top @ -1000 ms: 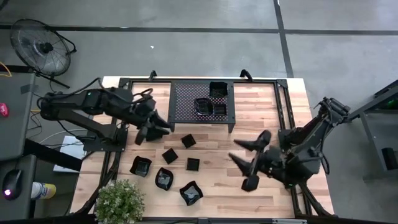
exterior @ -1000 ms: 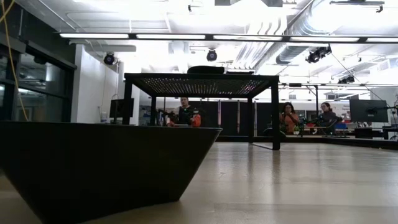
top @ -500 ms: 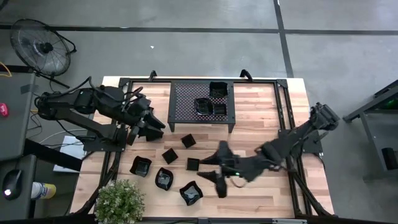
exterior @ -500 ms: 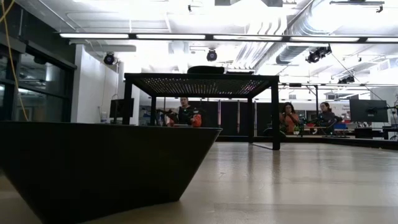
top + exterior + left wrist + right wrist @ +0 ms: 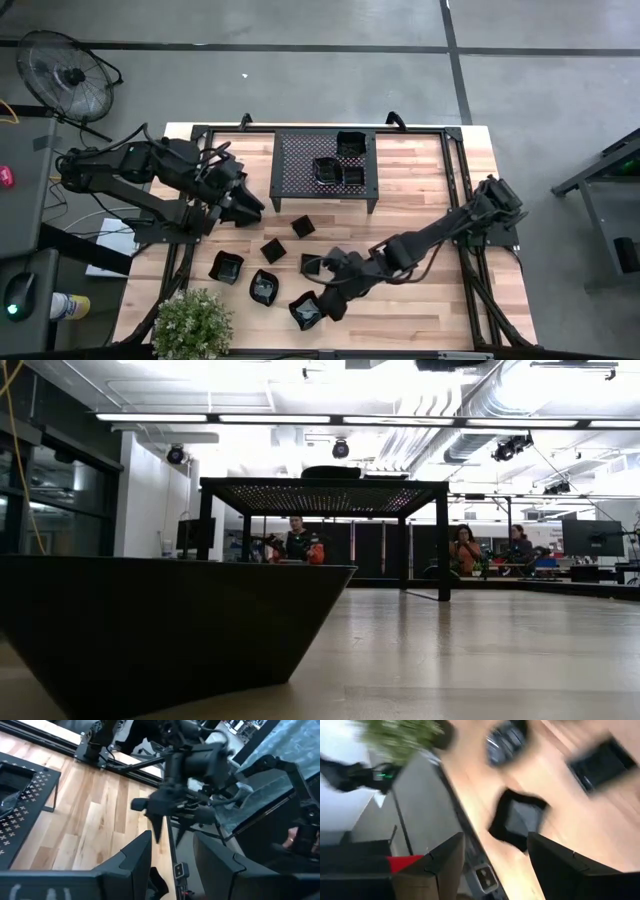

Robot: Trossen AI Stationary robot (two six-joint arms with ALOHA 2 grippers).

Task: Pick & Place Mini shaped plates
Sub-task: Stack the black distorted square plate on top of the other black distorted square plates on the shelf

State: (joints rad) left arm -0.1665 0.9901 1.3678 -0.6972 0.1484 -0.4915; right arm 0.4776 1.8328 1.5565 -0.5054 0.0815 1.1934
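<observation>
Pale wooden planks make up your table (image 5: 420,190), which sits on a grey concrete floor with a fan (image 5: 65,75) off its far left corner and a potted plant (image 5: 192,322) at the near left edge. At the far side stands the black perforated rack (image 5: 300,165), and three mini plates (image 5: 340,165) rest on its top, clustered toward its right end. Six more plates lie loose on the wood in front of it: two small square ones (image 5: 303,227) turned so their corners point along the table like diamonds, another square one (image 5: 311,264) lying straight, and three larger wavy-rimmed dishes (image 5: 265,288) near the front edge.

Your right gripper (image 5: 332,292) reaches across the table, low over the front, its fingers partly open and holding nothing. It sits just beside the nearest wavy dish (image 5: 307,310); in the right wrist view that dish (image 5: 519,820) shows between the two fingers, blurred, one corner toward the table edge.

Your left gripper (image 5: 243,203) hovers by the rack's left front leg, its fingers parted and empty, pointing toward the table's middle.

In the low view, one dish (image 5: 160,630) fills the foreground, rim up.
</observation>
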